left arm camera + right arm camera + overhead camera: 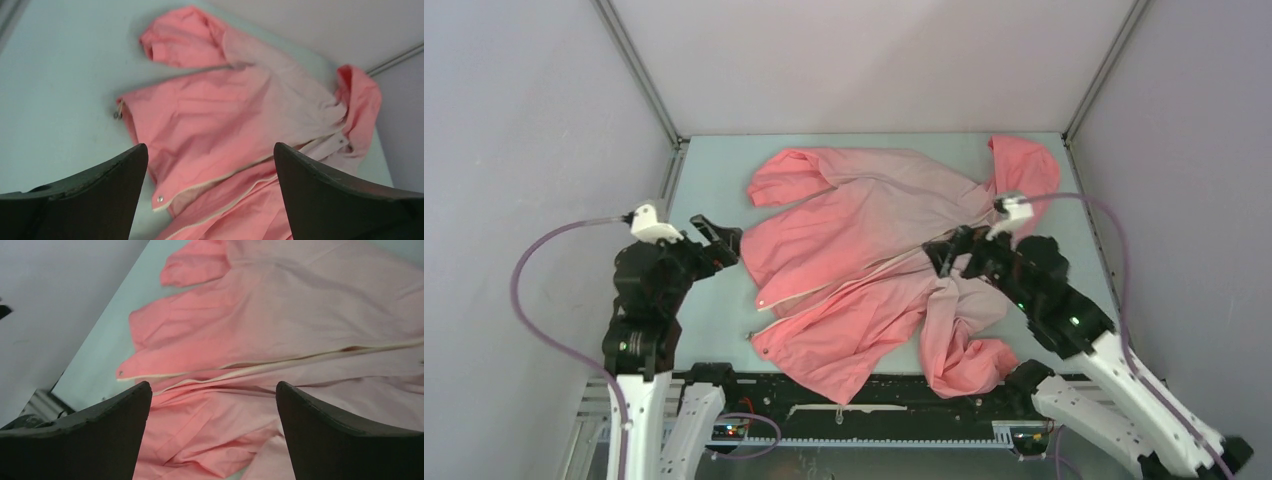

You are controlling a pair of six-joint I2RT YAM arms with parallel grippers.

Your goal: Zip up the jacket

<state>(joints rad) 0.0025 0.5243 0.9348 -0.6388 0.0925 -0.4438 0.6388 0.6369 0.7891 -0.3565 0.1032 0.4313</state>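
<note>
The jacket (864, 260) lies spread on the pale table, coral-pink fading to pale pink, hood (1024, 165) at the far right. Its front is unzipped; the whitish zipper strip (844, 280) runs from the hem at the left toward the collar, its two edges parted near the hem. The strip shows in the left wrist view (215, 182) and the right wrist view (240, 367). My left gripper (724, 240) (210, 150) is open and empty, above the table at the jacket's left edge. My right gripper (944, 255) (214, 387) is open and empty over the jacket's right half.
One sleeve (784, 175) is folded at the far left, the other (964, 350) is bunched at the near right and hangs by the table's front rail (854, 410). Grey enclosure walls stand on three sides. Bare table (714, 170) shows left of the jacket.
</note>
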